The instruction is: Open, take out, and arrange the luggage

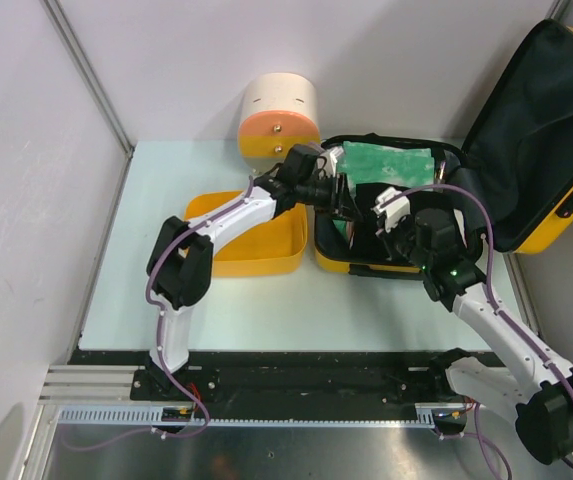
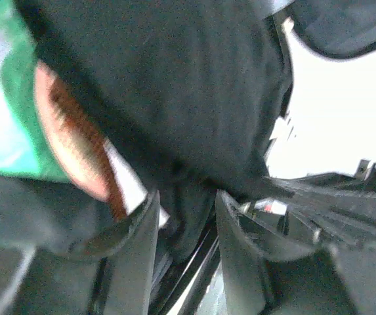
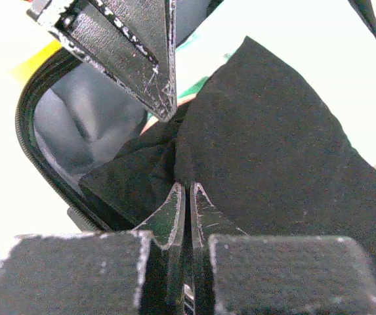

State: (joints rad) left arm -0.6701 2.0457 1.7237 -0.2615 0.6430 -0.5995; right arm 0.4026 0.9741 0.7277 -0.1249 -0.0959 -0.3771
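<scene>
Right under both grippers sits the luggage (image 1: 536, 130), wide open on the table (image 1: 146, 250). Its bottom half lies flat with the yellow front wall facing the arms. The lid stands propped up off to the right of the right gripper (image 3: 184, 187), dark lining turned back toward the hands. The lid's long side runs away from the arms. The flat half looks about square from above, so I can't call its axis.

The right gripper is down inside, pinched tight on a black cloth (image 3: 273, 131). The left gripper (image 2: 186, 200) comes in from the left with its fingers part-way apart and cloth hanging right at the gap. Can't tell if it's got any. A green packet (image 1: 391, 160) lies just beyond both hands.
</scene>
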